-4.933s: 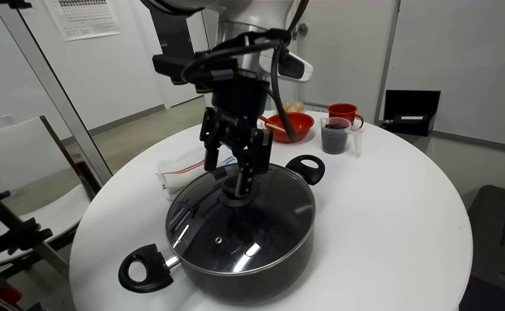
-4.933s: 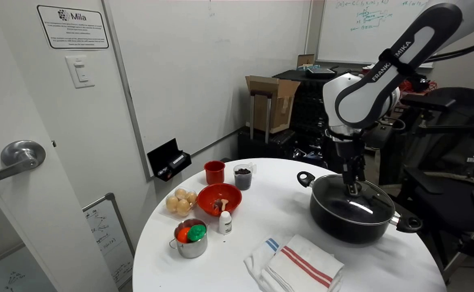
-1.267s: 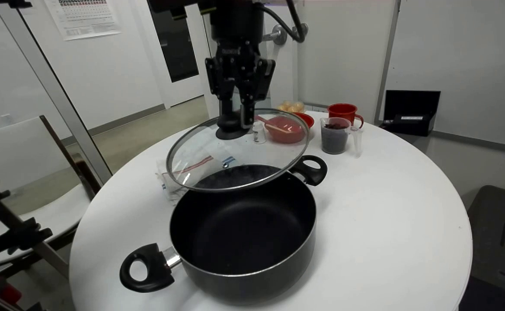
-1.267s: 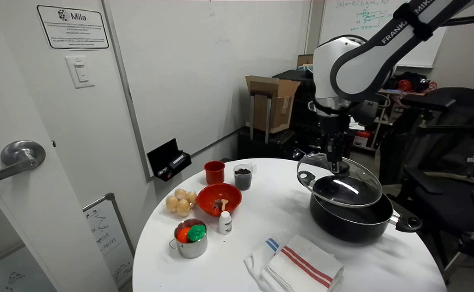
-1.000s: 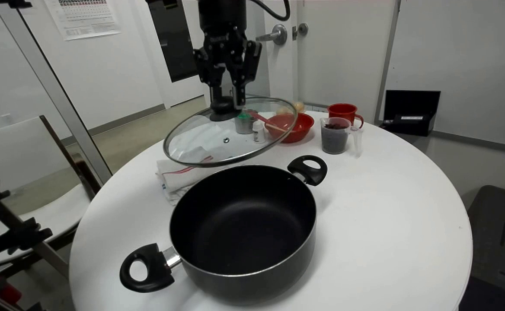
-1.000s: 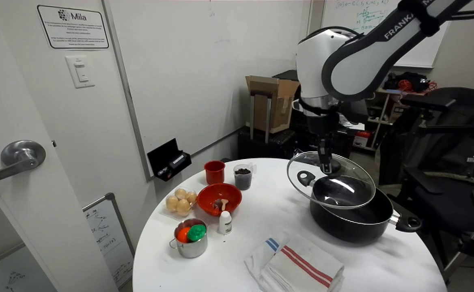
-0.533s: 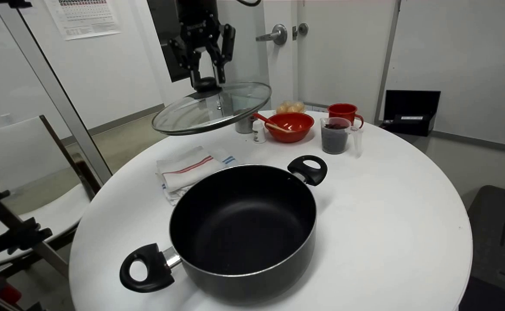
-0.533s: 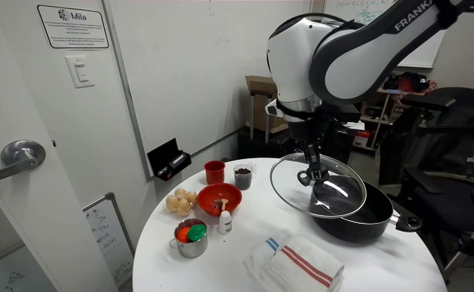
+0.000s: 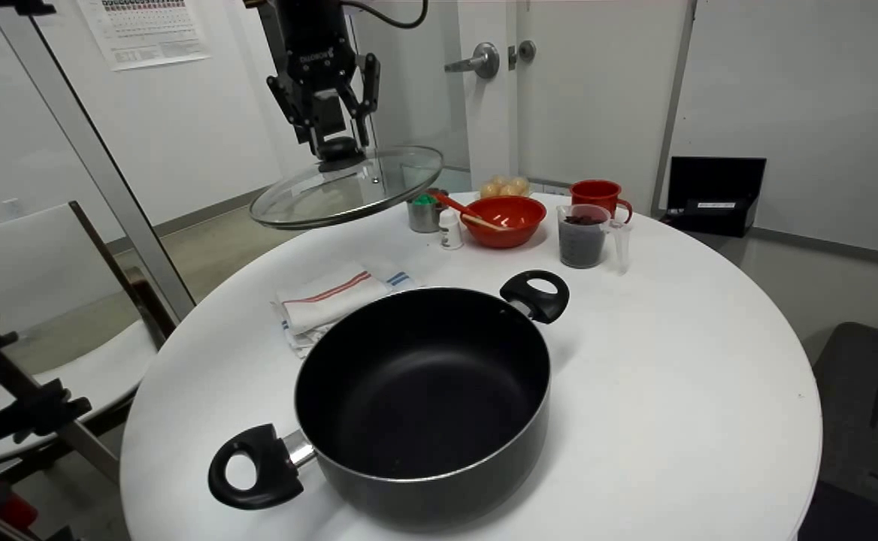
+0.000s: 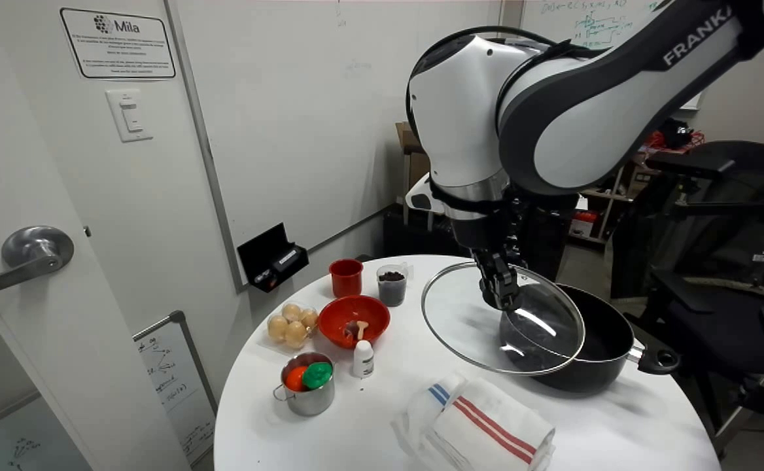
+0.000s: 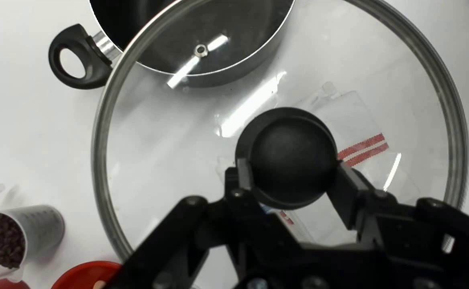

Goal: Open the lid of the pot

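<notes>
The clear glass lid [image 9: 296, 209] with its metal rim hangs in the air above the table, slightly tilted, off to one side of the pot [image 9: 424, 496]. My gripper [image 9: 341, 143] is shut on the lid's black knob [image 11: 292, 154]; in the wrist view a finger pad [image 11: 244, 173] presses each side of it. Uncovered and with a bare black inside, the wide black pot stands on the table. In an exterior view the lid [image 10: 460, 327] overlaps part of the pot's side [image 10: 581, 383]. Through the glass [image 11: 158, 140] the wrist view shows the pot's edge and a towel.
Folded white towels [image 9: 326, 300] lie on the round white table [image 9: 672, 421] below the lid. Further back stand a small white bottle [image 10: 363, 360], a metal cup [image 10: 310, 396], a red bowl [image 10: 354, 314], eggs [image 10: 292, 325], a red mug [image 10: 346, 278] and a measuring cup [image 10: 392, 291].
The lid sat on the pot in the earliest frames, my gripper at its knob. It has since risen and swung off the pot over the towels; in the last half second it shifted slightly further away.
</notes>
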